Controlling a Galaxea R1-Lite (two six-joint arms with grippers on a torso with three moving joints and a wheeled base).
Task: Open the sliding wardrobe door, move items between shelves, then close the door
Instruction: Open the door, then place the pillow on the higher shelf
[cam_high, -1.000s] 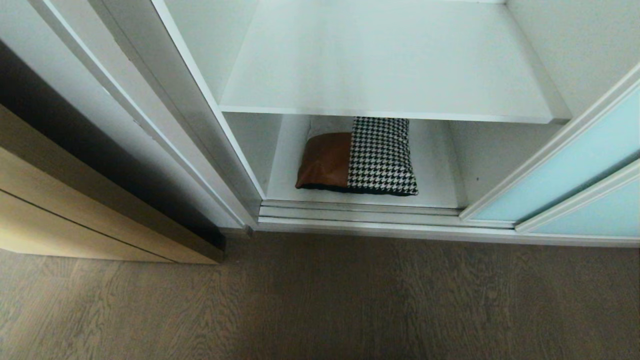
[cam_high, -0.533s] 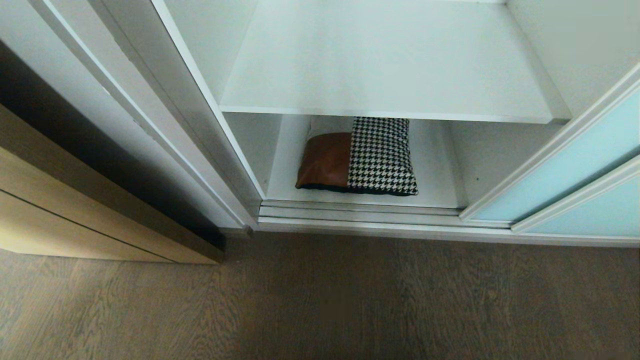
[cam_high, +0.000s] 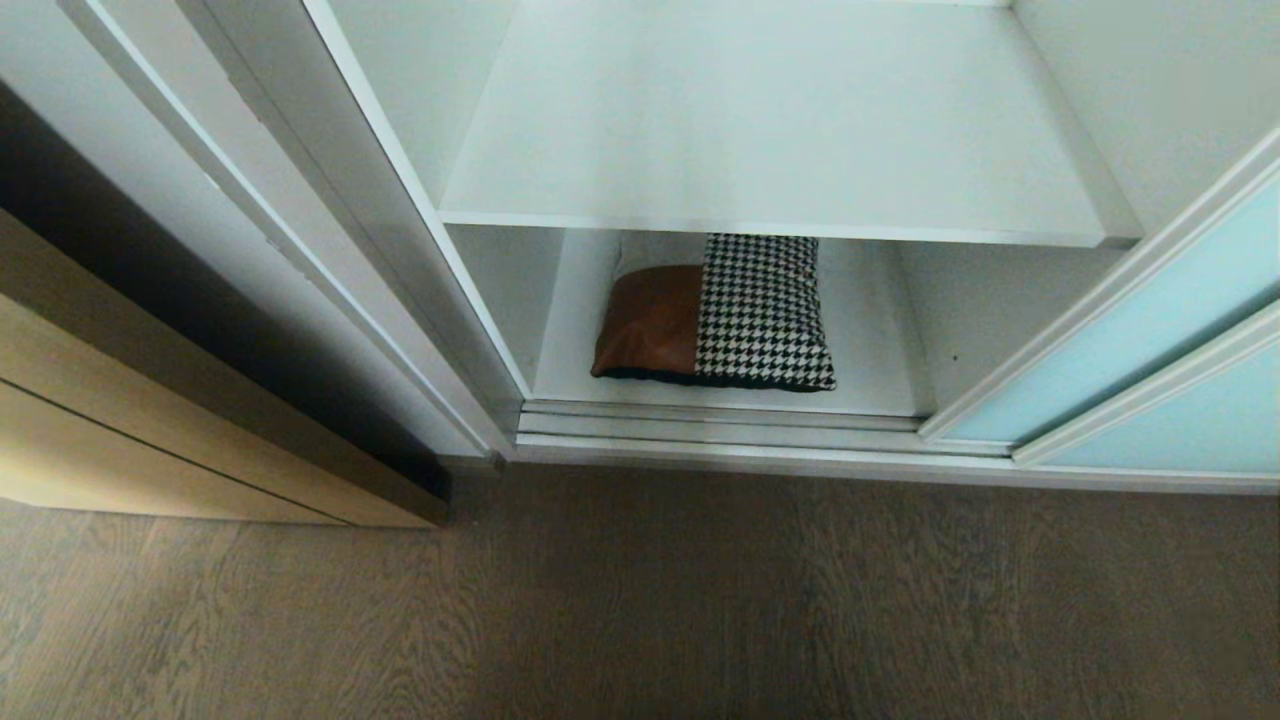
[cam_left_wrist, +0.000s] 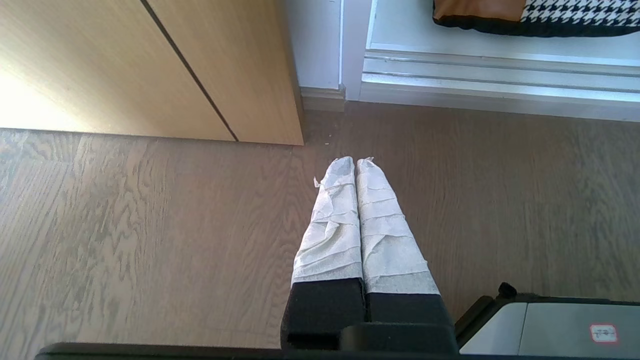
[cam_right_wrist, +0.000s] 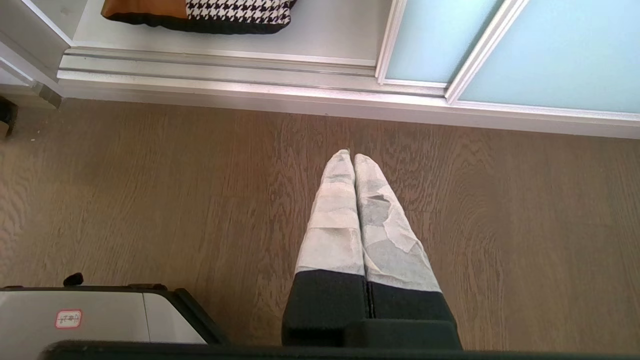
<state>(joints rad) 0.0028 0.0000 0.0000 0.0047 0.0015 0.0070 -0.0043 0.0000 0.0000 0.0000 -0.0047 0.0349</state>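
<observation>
left gripper: taped fingers pressed together, holding nothing, pointing down at the wood floor short of the wardrobe sill. right gripper: same, fingers together and empty, over the floor in front of the bottom track. neither arm shows in the head view

outward from the grippers: sliding wardrobe door, frosted aqua glass in a pale frame, stands to the right, leaving the left bay open. a second aqua panel overlaps in front of it. cushion lies flat on the lower shelf, near the front edge, brown patch on the left, houndstooth on the right. upper shelf carries nothing in its visible part. light wood door at far left, not part of the job

progress, judged: the door-opening step looks done. whether the cushion is in its start place or already moved, cannot tell. the closing of the door is left in either case

hidden or unclear: rear of the cushion is covered by the upper shelf's front edge; the grey patch barely shows. both glass panels are cut off at the right edge. the back of the lower shelf is not visible
</observation>
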